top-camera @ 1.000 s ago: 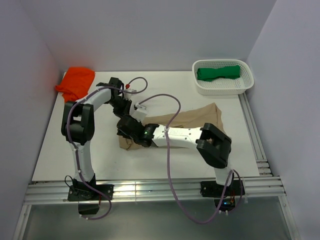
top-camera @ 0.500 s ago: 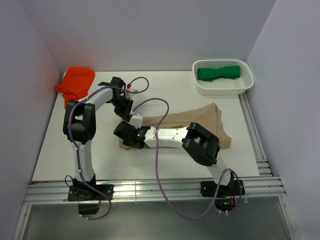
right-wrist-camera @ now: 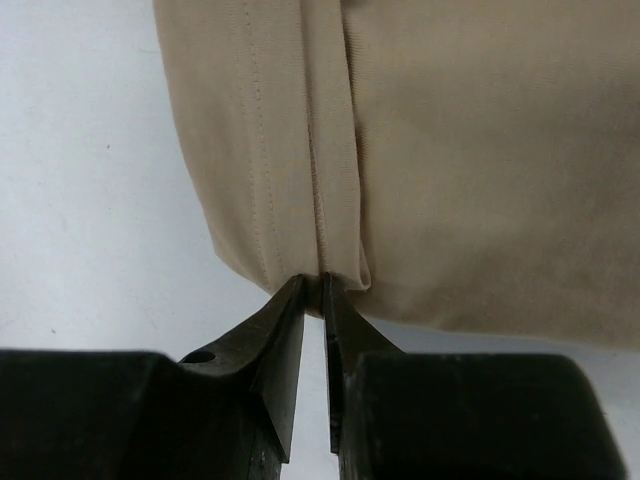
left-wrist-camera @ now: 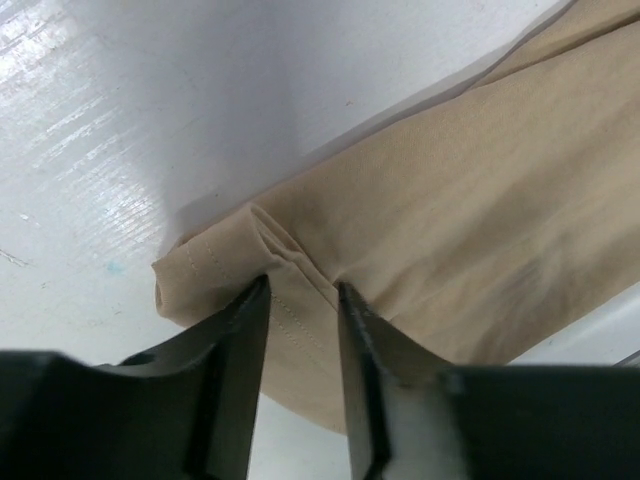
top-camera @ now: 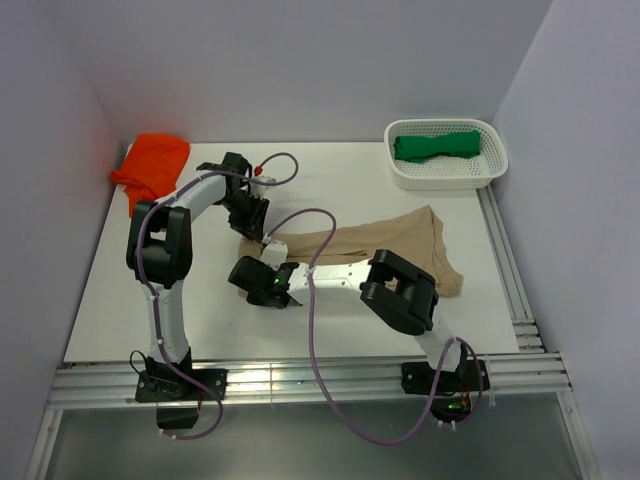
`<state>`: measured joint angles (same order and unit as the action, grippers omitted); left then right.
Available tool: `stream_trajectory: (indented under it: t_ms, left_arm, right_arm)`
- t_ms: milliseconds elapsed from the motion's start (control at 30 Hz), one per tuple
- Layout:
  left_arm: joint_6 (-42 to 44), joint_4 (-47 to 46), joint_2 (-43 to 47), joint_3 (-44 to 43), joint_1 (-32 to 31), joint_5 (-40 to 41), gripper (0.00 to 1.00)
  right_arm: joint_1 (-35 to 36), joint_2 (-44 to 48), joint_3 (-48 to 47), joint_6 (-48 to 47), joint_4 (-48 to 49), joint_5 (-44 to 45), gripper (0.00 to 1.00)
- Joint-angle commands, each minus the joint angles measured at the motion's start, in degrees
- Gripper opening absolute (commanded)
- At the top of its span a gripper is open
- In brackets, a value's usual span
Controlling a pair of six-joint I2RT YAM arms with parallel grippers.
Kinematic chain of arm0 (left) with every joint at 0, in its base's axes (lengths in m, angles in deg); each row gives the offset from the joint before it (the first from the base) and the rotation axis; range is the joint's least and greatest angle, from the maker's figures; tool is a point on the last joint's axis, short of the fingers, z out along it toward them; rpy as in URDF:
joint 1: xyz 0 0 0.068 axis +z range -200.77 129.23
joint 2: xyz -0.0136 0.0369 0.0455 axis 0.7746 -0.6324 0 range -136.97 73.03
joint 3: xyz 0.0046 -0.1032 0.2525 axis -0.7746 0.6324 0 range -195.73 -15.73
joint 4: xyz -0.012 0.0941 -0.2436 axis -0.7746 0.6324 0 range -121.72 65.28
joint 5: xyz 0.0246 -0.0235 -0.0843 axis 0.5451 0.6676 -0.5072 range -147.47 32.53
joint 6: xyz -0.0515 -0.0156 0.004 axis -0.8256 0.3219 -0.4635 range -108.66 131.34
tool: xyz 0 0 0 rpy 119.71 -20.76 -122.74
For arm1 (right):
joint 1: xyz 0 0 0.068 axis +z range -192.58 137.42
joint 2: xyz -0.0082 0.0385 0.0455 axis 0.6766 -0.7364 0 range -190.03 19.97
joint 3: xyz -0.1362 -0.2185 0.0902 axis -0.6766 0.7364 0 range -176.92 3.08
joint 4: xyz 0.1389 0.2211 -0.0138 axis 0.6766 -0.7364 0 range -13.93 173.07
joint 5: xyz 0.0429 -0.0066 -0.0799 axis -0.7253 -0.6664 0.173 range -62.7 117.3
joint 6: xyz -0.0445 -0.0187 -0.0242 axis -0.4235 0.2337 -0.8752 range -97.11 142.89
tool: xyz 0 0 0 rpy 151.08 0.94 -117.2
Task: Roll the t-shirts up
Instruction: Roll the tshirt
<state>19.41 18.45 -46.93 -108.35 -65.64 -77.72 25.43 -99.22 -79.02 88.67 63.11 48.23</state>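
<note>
Right now the tan shirt (top-camera: 400,235) lies stretched out on the bench (top-camera: 350,180), with one end right at the tips of both tools. The right tool (right-wrist-camera: 312,280) is pinched tight on a small fold of the hem just ahead of it, likely so the roll can start there. The left tool (left-wrist-camera: 303,290) stands apart, with a little ridge of cloth between its tips that it is not squeezing.

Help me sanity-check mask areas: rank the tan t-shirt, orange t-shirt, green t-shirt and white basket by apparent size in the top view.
1. tan t-shirt, even partly covered
2. white basket
3. orange t-shirt
4. green t-shirt, inside the basket
</note>
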Motion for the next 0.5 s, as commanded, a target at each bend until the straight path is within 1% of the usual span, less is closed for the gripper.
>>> stream_trajectory:
  t_ms: [0,33,100,200,333,433,467]
  left_arm:
    - [-0.25,-0.86,1.13,-2.12,-0.33,-0.23,0.42]
    - [-0.25,-0.78,1.39,-3.0,-0.33,-0.32,0.46]
    - [-0.25,0.01,2.01,-4.23,-0.33,-0.93,0.5]
    - [-0.43,1.5,2.28,-7.57,-0.07,-1.98,0.57]
    - [-0.61,3.88,1.92,-13.19,1.07,-3.65,0.62]
    - [-1.04,4.67,2.01,-14.87,3.0,-4.44,0.64]
    - [-1.04,4.93,2.1,-14.96,4.66,-4.97,0.64]
  right_arm:
    - [0.2,-0.95,1.77,1.72,0.28,-1.68,0.2]
    - [0.2,-0.95,1.77,1.98,0.02,-1.94,0.2]
    - [-0.07,-0.69,1.95,1.99,0.01,-2.03,0.2]
    - [-0.77,-0.07,2.39,1.63,0.8,-2.64,0.2]
    - [-1.39,0.37,2.91,1.72,1.77,-3.35,0.2]
    - [-2.09,0.81,4.75,1.98,3.61,-4.58,0.19]
    - [-2.18,1.16,5.11,2.16,4.05,-4.84,0.19]
